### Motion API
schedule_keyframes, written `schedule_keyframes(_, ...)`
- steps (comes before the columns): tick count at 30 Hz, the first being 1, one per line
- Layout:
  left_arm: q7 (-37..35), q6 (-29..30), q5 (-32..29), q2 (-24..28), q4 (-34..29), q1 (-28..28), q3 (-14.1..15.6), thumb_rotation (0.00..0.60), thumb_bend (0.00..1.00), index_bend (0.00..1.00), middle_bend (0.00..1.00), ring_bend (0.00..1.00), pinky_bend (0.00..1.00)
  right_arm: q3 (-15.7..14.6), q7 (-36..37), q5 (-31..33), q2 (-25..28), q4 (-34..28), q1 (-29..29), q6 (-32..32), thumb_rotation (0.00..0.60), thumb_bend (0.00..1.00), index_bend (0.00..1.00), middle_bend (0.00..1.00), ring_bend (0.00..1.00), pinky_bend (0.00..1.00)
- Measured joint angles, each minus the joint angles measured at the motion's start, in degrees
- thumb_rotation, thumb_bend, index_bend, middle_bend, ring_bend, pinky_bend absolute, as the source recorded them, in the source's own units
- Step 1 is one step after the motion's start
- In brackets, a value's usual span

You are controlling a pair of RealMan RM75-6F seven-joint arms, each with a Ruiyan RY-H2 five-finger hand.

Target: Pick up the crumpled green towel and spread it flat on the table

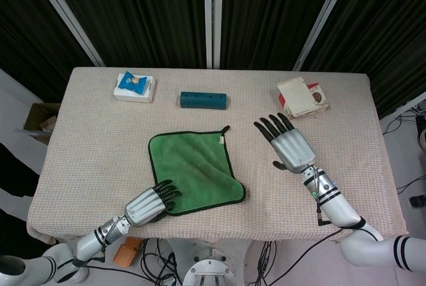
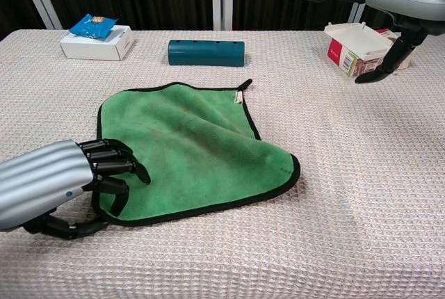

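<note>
A: Where are the hands?

B: The left hand (image 2: 52, 188) sits at the near-left corner of the green towel (image 2: 188, 149), fingers curled over the hem and thumb tucked below; whether it actually pinches the cloth I can't tell. The right hand (image 1: 287, 145) hovers off to the right, fingers spread, holding nothing, well apart from the towel.

A: Which step is this?

B: Finishing the spread, I'd say. The next move calls for tugging that corner outward, or letting go if it's flat enough.

A: And the towel itself?

B: It lies mid-desk (image 1: 100, 140), opened out and mostly flat. Its near-right corner looks rounded and slightly puffed, and a small tag shows at the far corner.
</note>
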Motion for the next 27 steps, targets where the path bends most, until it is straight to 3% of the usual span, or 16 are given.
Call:
schedule_keyframes(9, 0.06, 3.77, -0.04, 2.51, -1.01, 2.16, 1.22, 0.600, 0.50, 0.60, 0.26, 0.20, 0.17, 0.58, 0.27, -0.54, -0.35, 0.08, -0.34, -0.06, 0.600, 0.03, 0.00, 0.08, 0.00, 0.00)
schedule_keyframes(22, 0.70, 3.24, -1.70, 5.70, -2.94, 4.07, 2.12, 0.600, 0.51, 0.58, 0.26, 0.20, 0.17, 1.28, -0.40, -0.45, -1.64, 0.51, -0.25, -0.60, 0.600, 0.03, 0.00, 0.08, 0.00, 0.00)
schedule_keyframes(24, 0.03, 2.88, -1.89, 6.14, -3.67, 4.11, 2.26, 0.600, 0.51, 0.56, 0.26, 0.20, 0.17, 1.28, -0.49, -0.42, -1.66, 0.46, -0.35, -0.59, 0.600, 0.03, 0.00, 0.08, 0.00, 0.00)
schedule_keyframes(27, -0.55, 1.57, -2.10, 6.85, -5.28, 3.98, 2.68, 0.600, 0.50, 0.36, 0.21, 0.19, 0.16, 1.31, -0.52, -0.39, -1.66, 0.40, -0.53, -0.51, 0.600, 0.03, 0.00, 0.08, 0.00, 0.00)
